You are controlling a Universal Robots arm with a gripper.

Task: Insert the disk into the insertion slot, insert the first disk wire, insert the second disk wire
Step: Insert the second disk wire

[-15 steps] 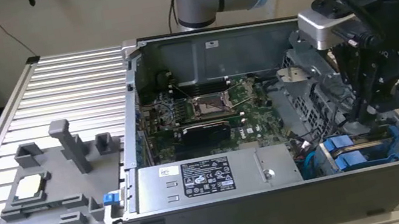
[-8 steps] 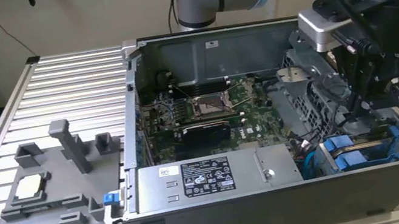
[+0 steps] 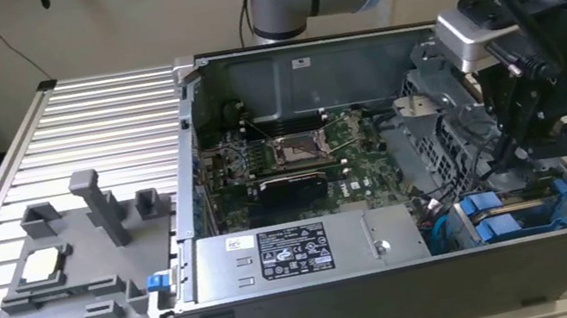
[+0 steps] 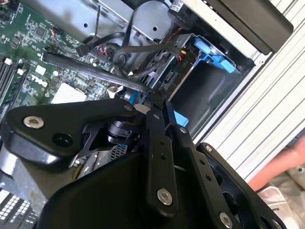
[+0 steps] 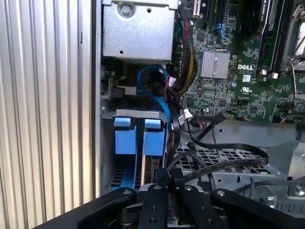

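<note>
The tool (image 3: 511, 158) is narrow, its fingers closed on a black wire (image 5: 228, 164) above the disk (image 3: 511, 222) seated in the insertion slot (image 3: 480, 212).

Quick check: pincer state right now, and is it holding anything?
Pincer: closed on a black cable beside the blue drive carriers in the cage.

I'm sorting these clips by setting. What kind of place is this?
Most likely a robotics lab or test bench for computer assembly: an open computer case lies on a slotted aluminium table, a grey fixture plate sits beside it, and the robot arm's gripper reaches in near the blue drive carriers.
</note>
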